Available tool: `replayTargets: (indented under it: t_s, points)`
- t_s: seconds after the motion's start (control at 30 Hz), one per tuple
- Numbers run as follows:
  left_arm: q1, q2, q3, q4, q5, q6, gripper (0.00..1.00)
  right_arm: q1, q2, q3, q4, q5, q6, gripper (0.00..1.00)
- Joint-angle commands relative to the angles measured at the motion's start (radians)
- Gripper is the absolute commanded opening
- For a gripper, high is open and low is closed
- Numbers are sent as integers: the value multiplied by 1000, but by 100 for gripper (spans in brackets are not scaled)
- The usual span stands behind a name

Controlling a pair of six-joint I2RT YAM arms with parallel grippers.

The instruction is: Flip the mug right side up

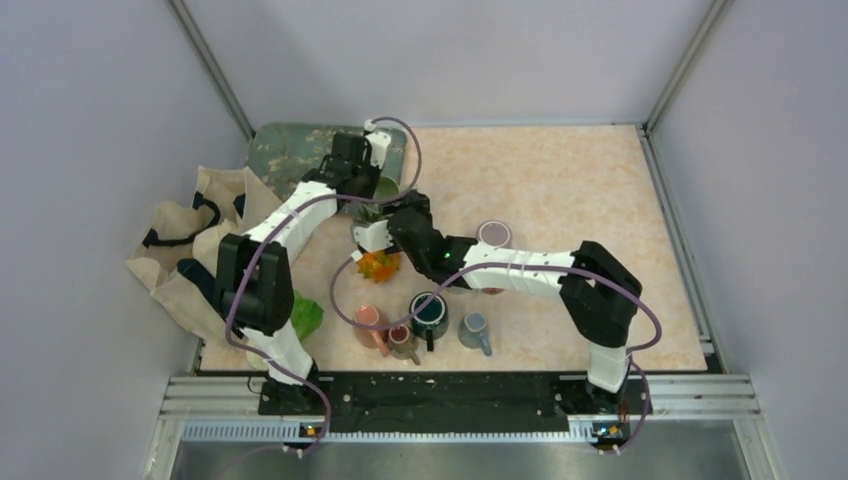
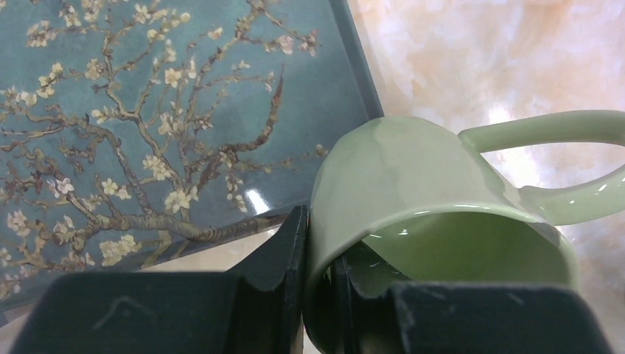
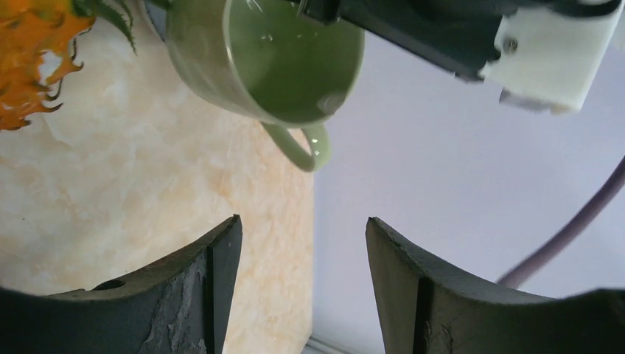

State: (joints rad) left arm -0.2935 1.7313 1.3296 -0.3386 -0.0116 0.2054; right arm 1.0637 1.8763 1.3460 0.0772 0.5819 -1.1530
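Observation:
The pale green mug [image 1: 386, 187] hangs tilted above the back left of the table, beside the tray. My left gripper [image 2: 322, 243] is shut on the mug [image 2: 413, 184], with one finger outside its rim wall and the other inside. In the right wrist view the mug [image 3: 273, 51] shows its open mouth, its handle pointing down to the right. My right gripper [image 3: 304, 228] is open and holds nothing, a short way from the mug. From above, the right gripper [image 1: 398, 210] sits just in front of the mug.
A blossom-patterned tray [image 2: 147, 110] lies at the back left [image 1: 285, 150]. An orange toy with green leaves [image 1: 380, 265] sits under the right wrist. Several mugs [image 1: 430, 312] stand near the front edge, and another one [image 1: 494, 234] at the centre. A tote bag [image 1: 190, 240] lies at the left.

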Motion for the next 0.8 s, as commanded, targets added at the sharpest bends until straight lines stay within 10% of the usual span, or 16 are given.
replayTargets:
  t_s: [0.0, 0.77]
  points:
    - [79, -7, 142, 49, 115, -124, 0, -5, -97, -17, 52, 1, 73, 62]
    - [406, 541, 831, -269, 108, -260, 0, -126, -234, -33, -183, -96, 538, 65]
